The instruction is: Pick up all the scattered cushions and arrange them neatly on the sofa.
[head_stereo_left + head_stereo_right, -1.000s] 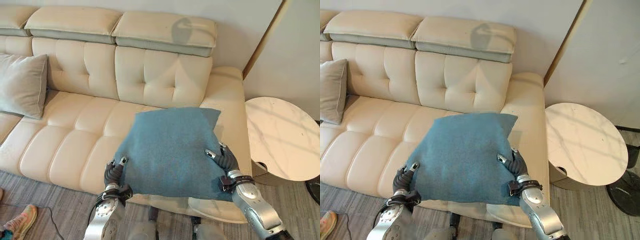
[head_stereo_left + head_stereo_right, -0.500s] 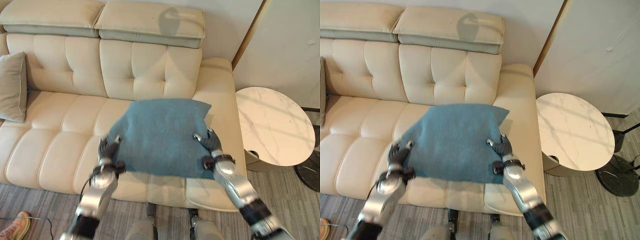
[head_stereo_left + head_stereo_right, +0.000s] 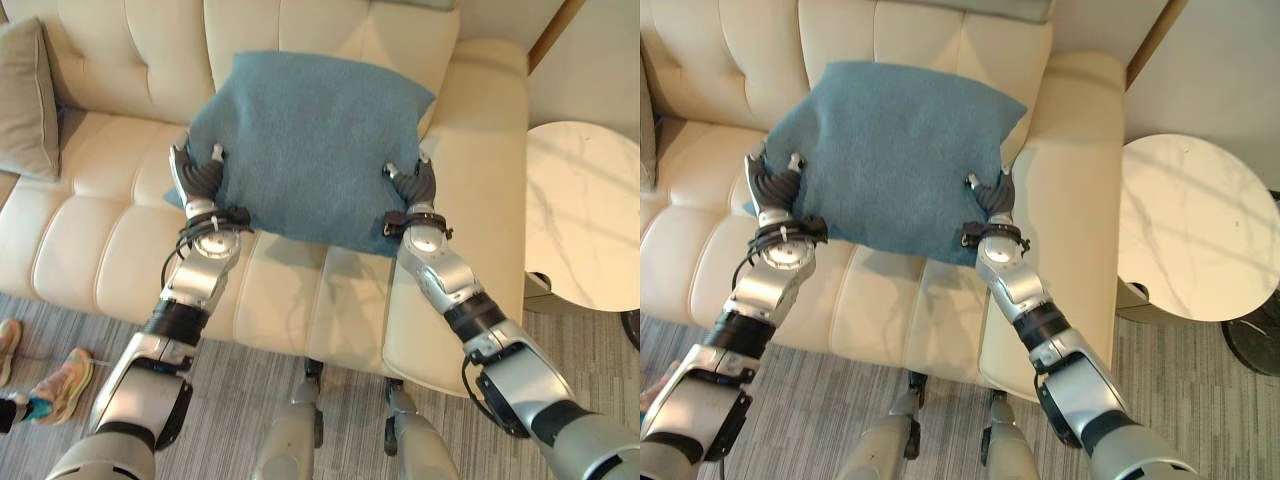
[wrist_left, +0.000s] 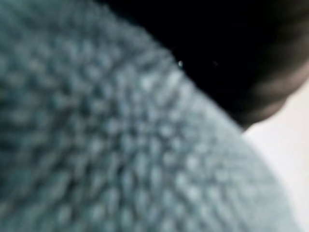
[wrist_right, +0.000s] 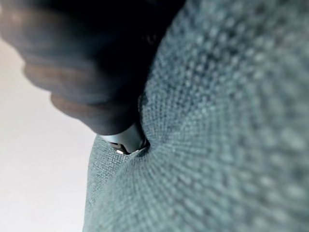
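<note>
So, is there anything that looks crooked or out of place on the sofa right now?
Only the blue cushion. It is not set down yet: the left hand and the right hand grip its left and right sides, holding it skewed over the seat of the sofa. The grey cushion leans against the backrest as it should.

Both arms reach far forward, level. Left hand and right hand each pinch a side of the cushion.

Cream sofa — grey cushion leaning at its left end.
</note>
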Robot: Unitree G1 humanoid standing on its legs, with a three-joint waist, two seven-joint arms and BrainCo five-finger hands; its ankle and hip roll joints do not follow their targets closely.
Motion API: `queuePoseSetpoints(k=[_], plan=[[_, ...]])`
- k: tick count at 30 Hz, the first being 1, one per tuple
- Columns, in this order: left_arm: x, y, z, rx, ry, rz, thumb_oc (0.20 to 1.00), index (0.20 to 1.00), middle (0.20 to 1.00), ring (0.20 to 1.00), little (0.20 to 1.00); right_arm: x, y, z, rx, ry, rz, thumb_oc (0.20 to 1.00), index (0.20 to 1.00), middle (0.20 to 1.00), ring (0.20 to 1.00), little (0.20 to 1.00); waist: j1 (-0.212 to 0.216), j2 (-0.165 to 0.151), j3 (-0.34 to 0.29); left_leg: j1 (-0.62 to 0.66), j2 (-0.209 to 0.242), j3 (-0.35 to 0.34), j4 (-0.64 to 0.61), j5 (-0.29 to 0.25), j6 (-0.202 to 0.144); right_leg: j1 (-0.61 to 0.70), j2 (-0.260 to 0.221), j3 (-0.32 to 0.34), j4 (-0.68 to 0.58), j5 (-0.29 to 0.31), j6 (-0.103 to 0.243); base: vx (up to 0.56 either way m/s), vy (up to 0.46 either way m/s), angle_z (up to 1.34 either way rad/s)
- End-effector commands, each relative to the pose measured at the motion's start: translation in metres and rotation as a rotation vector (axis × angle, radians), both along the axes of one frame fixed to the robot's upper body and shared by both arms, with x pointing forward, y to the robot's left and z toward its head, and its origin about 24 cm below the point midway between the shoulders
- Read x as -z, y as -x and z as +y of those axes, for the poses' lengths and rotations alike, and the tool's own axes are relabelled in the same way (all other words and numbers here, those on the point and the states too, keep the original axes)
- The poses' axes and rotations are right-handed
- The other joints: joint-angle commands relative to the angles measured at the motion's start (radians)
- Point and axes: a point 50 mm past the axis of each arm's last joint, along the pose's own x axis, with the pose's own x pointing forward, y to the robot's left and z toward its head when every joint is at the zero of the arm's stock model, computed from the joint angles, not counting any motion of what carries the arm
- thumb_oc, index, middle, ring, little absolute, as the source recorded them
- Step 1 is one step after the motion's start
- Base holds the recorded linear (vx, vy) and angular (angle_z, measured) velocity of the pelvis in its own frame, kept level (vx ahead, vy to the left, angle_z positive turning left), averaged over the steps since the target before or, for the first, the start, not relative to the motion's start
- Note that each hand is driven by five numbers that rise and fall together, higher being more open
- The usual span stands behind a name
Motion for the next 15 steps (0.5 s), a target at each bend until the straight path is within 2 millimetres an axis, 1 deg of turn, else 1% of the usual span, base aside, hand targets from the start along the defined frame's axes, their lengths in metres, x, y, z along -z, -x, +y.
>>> queuePoseSetpoints(k=[1, 2, 3, 4, 5, 6, 8, 9, 10, 11, 12, 13, 14, 15], plan=[[-0.113, 0.004, -0.035, 0.035, -0.231, -0.418, 0.2, 0.2, 0.2, 0.2, 0.2, -0.112, 0.017, 0.041, -0.095, -0.079, -0.437, 0.2, 0.2, 0.2, 0.2, 0.2, 0.027, -0.02, 0.004, -0.063, -0.034, -0.007, 0.063, -0.101, -0.031, 0.091, -0.067, -0.093, -0.004, -0.155, 0.052, 0.08, 0.044, 0.2], [-0.121, 0.005, -0.036, 0.027, -0.252, -0.439, 0.2, 0.2, 0.2, 0.2, 0.2, -0.118, 0.017, 0.041, -0.084, -0.054, -0.46, 0.2, 0.2, 0.2, 0.2, 0.2, 0.03, -0.021, 0.002, -0.066, -0.036, -0.01, 0.062, -0.107, -0.033, 0.09, -0.068, -0.096, -0.004, -0.158, 0.055, 0.05, 0.044, 0.24], [-0.136, 0.006, -0.037, -0.002, -0.288, -0.475, 0.2, 0.2, 0.2, 0.2, 0.2, -0.131, 0.019, 0.04, -0.062, -0.046, -0.513, 0.2, 0.2, 0.2, 0.2, 0.2, 0.031, -0.024, 0.002, -0.091, -0.039, -0.014, 0.065, -0.098, -0.033, 0.071, -0.07, -0.102, -0.004, -0.15, 0.059, 0.1, 0.065, 0.29], [-0.15, 0.006, -0.037, -0.038, -0.332, -0.499, 0.2, 0.2, 0.2, 0.2, 0.2, -0.14, 0.021, 0.041, -0.039, -0.015, -0.551, 0.2, 0.2, 0.2, 0.2, 0.2, 0.031, -0.028, 0.0, -0.103, -0.043, -0.017, 0.066, -0.103, -0.036, 0.062, -0.071, -0.107, -0.004, -0.15, 0.064, 0.06, 0.07, 0.24], [-0.158, 0.006, -0.036, -0.068, -0.369, -0.511, 0.2, 0.2, 0.2, 0.2, 0.2, -0.147, 0.022, 0.041, -0.026, 0.004, -0.583, 0.2, 0.2, 0.2, 0.2, 0.2, 0.031, -0.033, -0.003, -0.124, -0.044, -0.017, 0.069, -0.096, -0.035, 0.043, -0.071, -0.109, -0.004, -0.141, 0.067, 0.11, 0.09, 0.23], [-0.169, 0.006, -0.034, -0.135, -0.446, -0.52, 0.2, 0.2, 0.2, 0.2, 0.2, -0.154, 0.025, 0.046, -0.019, 0.044, -0.62, 0.2, 0.2, 0.2, 0.2, 0.2, 0.032, -0.038, -0.005, -0.137, -0.045, -0.018, 0.074, -0.104, -0.037, 0.034, -0.072, -0.11, -0.004, -0.142, 0.073, 0.07, 0.07, 0.2], [-0.178, 0.006, -0.032, -0.201, -0.539, -0.516, 0.2, 0.2, 0.2, 0.2, 0.2, -0.16, 0.025, 0.047, 0.016, 0.114, -0.654, 0.2, 0.2, 0.2, 0.2, 0.2, 0.034, -0.043, -0.003, -0.165, -0.048, -0.013, 0.09, -0.106, -0.031, 0.013, -0.077, -0.111, -0.004, -0.131, 0.079, 0.04, 0.081, 0.15], [-0.183, 0.004, -0.032, -0.253, -0.612, -0.507, 0.2, 0.2, 0.2, 0.2, 0.2, -0.162, 0.025, 0.049, 0.044, 0.167, -0.681, 0.2, 0.2, 0.2, 0.2, 0.2, 0.034, -0.043, 0.004, -0.184, -0.052, -0.011, 0.105, -0.111, -0.028, 0.001, -0.082, -0.111, -0.004, -0.124, 0.083, 0.02, 0.097, 0.05], [-0.183, -0.002, -0.029, -0.31, -0.702, -0.449, 0.2, 0.2, 0.2, 0.2, 0.2, -0.157, 0.017, 0.048, 0.086, 0.294, -0.661, 0.573, 0.573, 0.573, 0.573, 0.573, 0.032, -0.041, 0.011, -0.198, -0.056, -0.006, 0.12, -0.123, -0.028, -0.007, -0.086, -0.109, -0.004, -0.122, 0.089, 0.02, 0.07, 0.01], [-0.184, -0.002, -0.029, -0.31, -0.703, -0.451, 0.373, 0.373, 0.373, 0.373, 0.373, -0.158, 0.017, 0.048, 0.087, 0.293, -0.663, 1.0, 1.0, 1.0, 1.0, 1.0, 0.032, -0.042, 0.011, -0.201, -0.056, -0.006, 0.122, -0.124, -0.028, -0.009, -0.086, -0.109, -0.004, -0.121, 0.089, 0.01, 0.05, 0.02], [-0.185, -0.006, -0.029, -0.332, -0.758, -0.415, 1.0, 1.0, 1.0, 1.0, 1.0, -0.153, 0.01, 0.048, 0.098, 0.358, -0.628, 1.0, 1.0, 1.0, 1.0, 1.0, 0.03, -0.043, 0.013, -0.21, -0.057, -0.003, 0.129, -0.126, -0.026, -0.016, -0.088, -0.108, -0.004, -0.117, 0.091, 0.0, 0.0, 0.0], [-0.187, -0.011, -0.028, -0.358, -0.833, -0.351, 1.0, 1.0, 1.0, 1.0, 1.0, -0.152, 0.002, 0.043, 0.128, 0.467, -0.595, 1.0, 1.0, 1.0, 1.0, 1.0, 0.027, -0.044, 0.017, -0.222, -0.058, -0.002, 0.139, -0.128, -0.023, -0.023, -0.09, -0.109, -0.004, -0.112, 0.093, -0.02, 0.039, 0.01], [-0.187, -0.014, -0.03, -0.367, -0.876, -0.324, 1.0, 1.0, 1.0, 1.0, 1.0, -0.145, -0.005, 0.042, 0.127, 0.552, -0.547, 1.0, 1.0, 1.0, 1.0, 1.0, 0.026, -0.047, 0.025, -0.23, -0.059, -0.001, 0.148, -0.129, -0.02, -0.026, -0.091, -0.109, -0.004, -0.108, 0.093, -0.05, 0.046, 0.0], [-0.186, -0.021, -0.029, -0.409, -0.998, -0.227, 1.0, 1.0, 1.0, 1.0, 1.0, -0.135, -0.02, 0.028, 0.177, 0.751, -0.459, 1.0, 1.0, 1.0, 1.0, 1.0, 0.023, -0.048, 0.041, -0.246, -0.06, 0.001, 0.165, -0.129, -0.013, -0.037, -0.093, -0.106, -0.004, -0.096, 0.095, -0.03, 0.032, -0.01]])
